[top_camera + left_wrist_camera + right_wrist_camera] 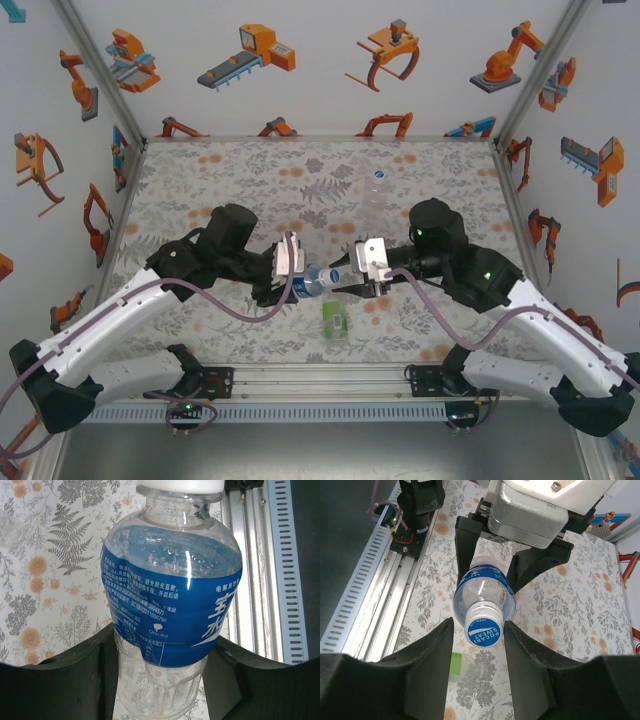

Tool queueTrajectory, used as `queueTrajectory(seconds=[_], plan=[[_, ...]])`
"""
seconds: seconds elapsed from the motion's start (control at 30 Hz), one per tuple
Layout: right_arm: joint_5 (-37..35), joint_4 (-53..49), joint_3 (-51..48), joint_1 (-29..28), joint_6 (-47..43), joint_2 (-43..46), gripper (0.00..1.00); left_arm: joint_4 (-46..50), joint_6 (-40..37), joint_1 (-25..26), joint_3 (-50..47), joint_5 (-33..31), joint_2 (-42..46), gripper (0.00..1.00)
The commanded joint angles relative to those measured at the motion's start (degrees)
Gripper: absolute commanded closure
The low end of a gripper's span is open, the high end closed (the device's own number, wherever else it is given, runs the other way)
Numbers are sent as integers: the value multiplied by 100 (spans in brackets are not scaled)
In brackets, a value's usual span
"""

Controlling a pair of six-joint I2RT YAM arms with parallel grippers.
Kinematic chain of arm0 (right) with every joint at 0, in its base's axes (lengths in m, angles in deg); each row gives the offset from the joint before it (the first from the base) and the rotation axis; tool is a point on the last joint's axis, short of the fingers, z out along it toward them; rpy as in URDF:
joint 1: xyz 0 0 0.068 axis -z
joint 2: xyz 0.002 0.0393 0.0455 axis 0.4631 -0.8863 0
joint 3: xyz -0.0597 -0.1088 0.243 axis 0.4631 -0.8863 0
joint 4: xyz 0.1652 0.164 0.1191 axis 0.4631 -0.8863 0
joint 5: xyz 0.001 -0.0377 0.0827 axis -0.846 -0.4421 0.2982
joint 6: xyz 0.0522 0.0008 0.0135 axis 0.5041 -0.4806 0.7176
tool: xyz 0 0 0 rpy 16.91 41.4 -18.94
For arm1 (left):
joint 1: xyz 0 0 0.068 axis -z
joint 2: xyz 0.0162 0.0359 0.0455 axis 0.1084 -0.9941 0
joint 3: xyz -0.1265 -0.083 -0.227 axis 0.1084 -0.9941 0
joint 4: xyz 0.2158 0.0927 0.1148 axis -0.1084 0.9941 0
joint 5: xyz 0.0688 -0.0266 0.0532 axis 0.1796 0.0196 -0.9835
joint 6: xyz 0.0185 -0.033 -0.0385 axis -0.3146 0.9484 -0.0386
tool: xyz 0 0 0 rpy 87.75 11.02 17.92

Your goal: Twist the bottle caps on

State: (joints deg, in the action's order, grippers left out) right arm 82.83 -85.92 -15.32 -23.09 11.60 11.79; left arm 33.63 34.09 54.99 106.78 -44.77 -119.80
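Left claw (292,285) clamps the blue-label bottle (170,605) by its body, holding it sideways above the tabletop (220,180). Right claw (479,626) stands open, its 2 fingers flanking the bottle's white cap (484,630) (a gap shows on 1 side). A green-label bottle (334,317) lies nearby.

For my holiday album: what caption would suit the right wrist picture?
The left claw holds out the blue bottle; the open right claw straddles its white cap.
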Motion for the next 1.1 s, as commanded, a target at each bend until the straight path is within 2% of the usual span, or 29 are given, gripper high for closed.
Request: queueTrajectory(seconds=[0.0,0.17,0.27,0.37,0.43,0.47,0.57,0.63,0.77,0.83,0.9,1.07], plan=[[147,101,28,-39,-144,-41,58,77,28,36,169,199,127,100],[52,124,-14,-56,-77,-34,67,73,25,36,176,214,126,100],[-222,407,-151,-64,466,11,75,69,8,36,188,175,93,100],[-657,776,-344,-65,1476,36,86,22,33,36,184,-35,34,100],[-1179,1218,-570,-65,2627,83,97,-63,71,36,167,-288,-7,100],[-1481,1418,-673,-65,3250,101,100,-111,85,38,163,-400,-30,100],[-2746,1658,-951,-65,5389,127,100,-358,100,40,81,-769,-57,100],[-3269,1532,-1066,-65,6782,121,100,-597,108,36,-6,-980,-57,100],[-3456,1737,-1371,-63,8779,163,100,-1088,79,37,-185,-1166,-69,100],[-3717,1446,-1379,-65,9645,170,100,-1280,70,38,-242,-1271,-124,100],[-3965,972,-1303,-65,10140,157,100,-1403,64,36,-270,-1349,-175,100],[-4076,840,-1328,-64,10093,189,95,-1498,52,36,-251,-1324,-309,100]])
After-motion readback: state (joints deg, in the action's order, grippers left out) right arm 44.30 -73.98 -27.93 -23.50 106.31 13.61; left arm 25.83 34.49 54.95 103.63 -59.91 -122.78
